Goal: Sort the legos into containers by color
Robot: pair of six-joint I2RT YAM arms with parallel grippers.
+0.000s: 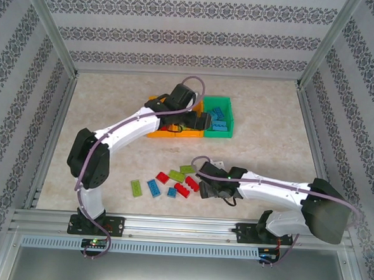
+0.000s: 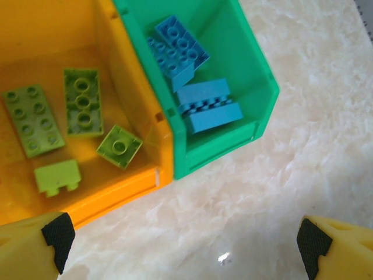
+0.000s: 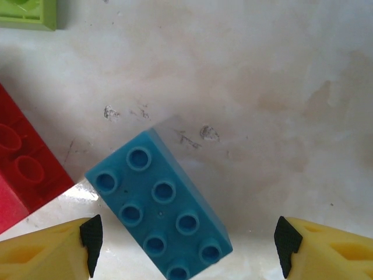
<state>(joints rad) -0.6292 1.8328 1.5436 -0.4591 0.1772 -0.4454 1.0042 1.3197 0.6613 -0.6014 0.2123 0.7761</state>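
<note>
My left gripper (image 2: 183, 248) is open over the bins. The orange container (image 2: 125, 186) holds several lime green legos (image 2: 81, 102). Beside it, the green container (image 2: 262, 93) holds blue legos (image 2: 207, 108). From above, my left gripper (image 1: 197, 121) hangs where these two bins (image 1: 174, 135) (image 1: 230, 114) meet. My right gripper (image 3: 186, 245) is open and low over a blue lego (image 3: 160, 213) lying flat, studs up, between the fingertips with a gap on both sides. A red lego (image 3: 23, 175) lies just to its left.
Several loose red, green and blue bricks (image 1: 165, 183) lie scattered left of my right gripper (image 1: 204, 185). A second orange bin (image 1: 154, 101) sits behind the left arm. A green brick (image 3: 26, 14) lies at the far left of the right wrist view. Metal frame rails border the table.
</note>
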